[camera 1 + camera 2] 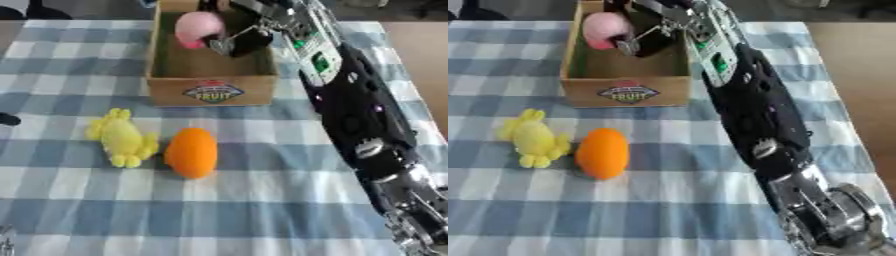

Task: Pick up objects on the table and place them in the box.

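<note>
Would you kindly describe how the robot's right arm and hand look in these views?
The right arm is mostly black, a long glossy shell, with silver metal joints near the bottom corner. Toward the wrist sits a pale panel with green markings. The right hand is dark with thin silver linkages. A dark tip of the left hand shows at the left edge.

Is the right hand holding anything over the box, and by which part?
The right hand is at the pink object inside the box; whether it grips it cannot be told.

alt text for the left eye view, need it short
The robot's right hand reaches over an open cardboard box at the far side of a blue-and-white checked tablecloth, with a pink round object beside its fingers inside the box. On the cloth nearer the camera, a yellow plush toy and an orange egg-shaped object lie side by side.
</note>
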`<control>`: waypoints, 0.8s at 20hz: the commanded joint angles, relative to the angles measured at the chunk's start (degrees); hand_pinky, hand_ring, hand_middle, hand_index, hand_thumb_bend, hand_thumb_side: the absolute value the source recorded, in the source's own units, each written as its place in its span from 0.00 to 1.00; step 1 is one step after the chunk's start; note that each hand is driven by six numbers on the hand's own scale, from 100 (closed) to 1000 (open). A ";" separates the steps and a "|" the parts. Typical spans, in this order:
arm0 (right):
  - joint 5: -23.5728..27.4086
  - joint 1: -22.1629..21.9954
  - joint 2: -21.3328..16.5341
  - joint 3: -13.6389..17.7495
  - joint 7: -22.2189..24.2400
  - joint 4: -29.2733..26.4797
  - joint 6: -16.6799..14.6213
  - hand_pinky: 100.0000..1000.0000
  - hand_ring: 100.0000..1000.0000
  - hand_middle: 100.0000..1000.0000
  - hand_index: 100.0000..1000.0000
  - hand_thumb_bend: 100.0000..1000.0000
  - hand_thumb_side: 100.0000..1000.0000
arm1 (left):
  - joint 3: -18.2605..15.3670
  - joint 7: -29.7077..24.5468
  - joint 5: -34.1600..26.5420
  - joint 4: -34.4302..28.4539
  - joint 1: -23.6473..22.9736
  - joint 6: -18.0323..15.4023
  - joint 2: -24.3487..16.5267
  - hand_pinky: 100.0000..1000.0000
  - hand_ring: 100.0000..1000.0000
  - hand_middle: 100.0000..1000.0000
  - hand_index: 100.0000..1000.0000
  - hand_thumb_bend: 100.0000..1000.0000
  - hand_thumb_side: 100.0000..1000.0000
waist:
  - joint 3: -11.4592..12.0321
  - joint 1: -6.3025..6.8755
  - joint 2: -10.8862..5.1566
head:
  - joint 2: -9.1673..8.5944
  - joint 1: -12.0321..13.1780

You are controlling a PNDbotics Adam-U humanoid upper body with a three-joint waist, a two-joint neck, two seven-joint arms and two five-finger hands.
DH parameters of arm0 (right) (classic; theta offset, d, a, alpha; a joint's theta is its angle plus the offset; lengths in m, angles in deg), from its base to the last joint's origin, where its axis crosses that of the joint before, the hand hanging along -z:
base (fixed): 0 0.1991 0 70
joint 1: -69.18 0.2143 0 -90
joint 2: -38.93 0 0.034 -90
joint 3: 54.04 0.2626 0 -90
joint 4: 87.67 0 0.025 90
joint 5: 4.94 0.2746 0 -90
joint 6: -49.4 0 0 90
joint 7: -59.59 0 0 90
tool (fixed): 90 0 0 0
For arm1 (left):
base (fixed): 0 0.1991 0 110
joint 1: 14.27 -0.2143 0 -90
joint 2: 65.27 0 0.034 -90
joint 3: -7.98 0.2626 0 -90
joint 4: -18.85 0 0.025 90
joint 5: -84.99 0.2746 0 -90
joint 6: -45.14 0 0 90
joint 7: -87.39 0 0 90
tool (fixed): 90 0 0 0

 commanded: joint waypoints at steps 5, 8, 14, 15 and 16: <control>-9.38 3.19 0.97 0.89 -2.09 4.33 -2.71 0.70 0.67 0.34 0.54 0.00 0.00 | 0.22 -0.41 -0.33 -0.97 0.16 0.06 -0.71 0.39 0.71 0.65 0.76 0.00 0.75 | 0.31 0.11 -1.32 | -0.70 -0.63; -14.56 3.94 2.24 1.56 -1.73 7.64 -4.08 0.70 0.68 0.37 0.56 0.00 0.00 | 0.33 -0.51 -0.39 -0.97 0.21 0.09 -0.74 0.39 0.71 0.65 0.76 0.00 0.75 | 0.65 0.06 -1.31 | -0.82 -0.95; -23.72 5.12 4.54 3.67 -2.57 11.85 -4.77 0.71 0.72 0.46 0.66 0.00 0.00 | 0.48 -0.72 -0.53 -0.97 0.29 0.05 -0.72 0.39 0.71 0.65 0.76 0.00 0.75 | 1.41 -0.04 -1.01 | -1.07 -1.59; -24.95 5.33 4.78 3.92 -2.95 12.13 -4.60 0.71 0.73 0.48 0.68 0.00 0.00 | 0.49 -0.74 -0.54 -0.97 0.29 0.05 -0.73 0.39 0.71 0.65 0.76 0.00 0.75 | 1.43 -0.07 -0.97 | -1.03 -1.66; -26.09 5.49 4.96 4.13 -3.35 12.39 -4.41 0.72 0.75 0.51 0.72 0.00 0.00 | 0.51 -0.75 -0.56 -0.97 0.29 0.06 -0.73 0.39 0.71 0.65 0.76 0.00 0.75 | 1.43 -0.10 -0.93 | -1.00 -1.72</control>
